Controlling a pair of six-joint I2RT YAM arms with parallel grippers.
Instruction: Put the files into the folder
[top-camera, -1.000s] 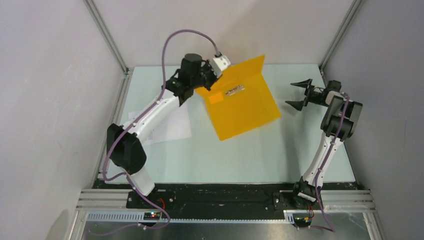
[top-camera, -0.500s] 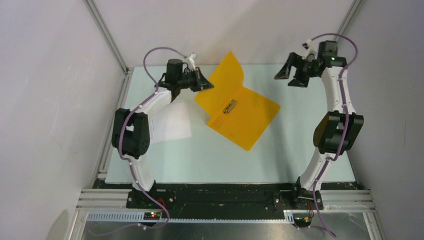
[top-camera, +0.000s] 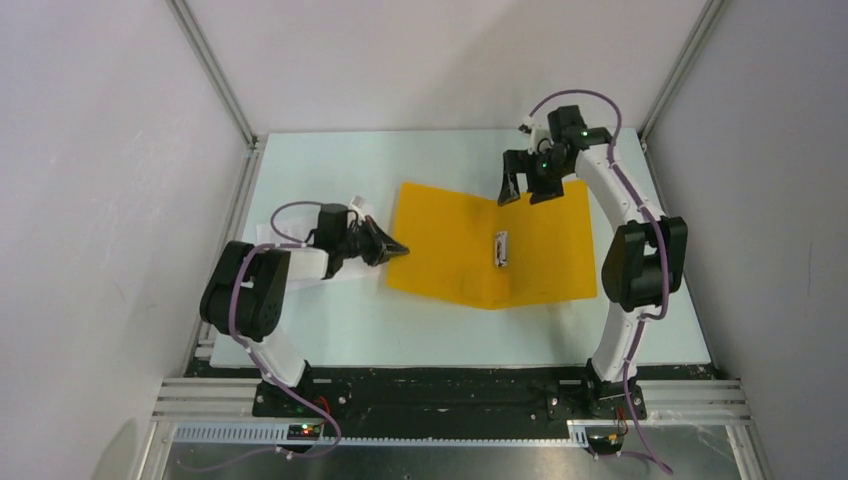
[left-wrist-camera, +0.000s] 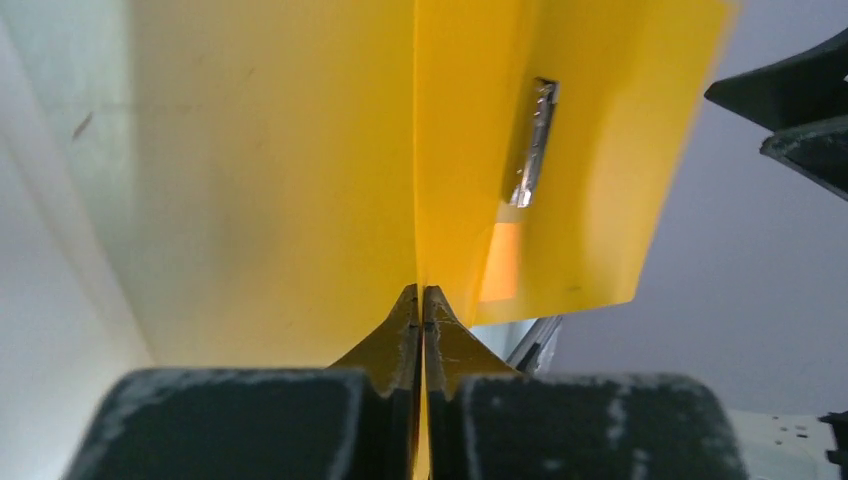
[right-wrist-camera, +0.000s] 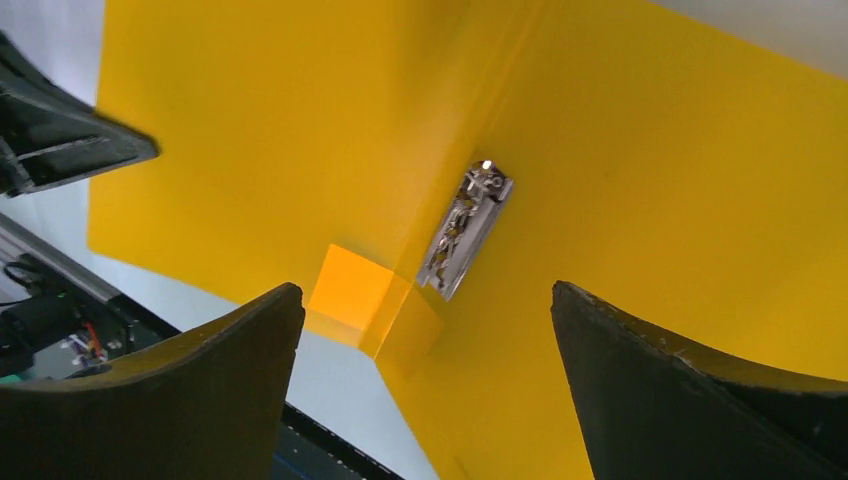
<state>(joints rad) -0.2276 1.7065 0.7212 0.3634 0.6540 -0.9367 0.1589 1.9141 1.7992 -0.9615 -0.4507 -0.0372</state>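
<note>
Folder (top-camera: 450, 240) lies open, left claw (left-wrist-camera: 421, 297) pinching its edge, right claw (right-wrist-camera: 425, 300) spread above; overhead and left wrist views show, seemingly, files (top-camera: 358, 208).

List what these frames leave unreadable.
- files: top view, mostly under the left arm; sheet count and print too small to tell; partly in the left wrist view, absent from the right.
- folder, outer face: turned down in every view.
- metal clip: latched or open is unclear; tiny from above, blurred in the left wrist view.
- left gripper, shut on the folder edge: its own fingers hide how deep the grip goes.
</note>
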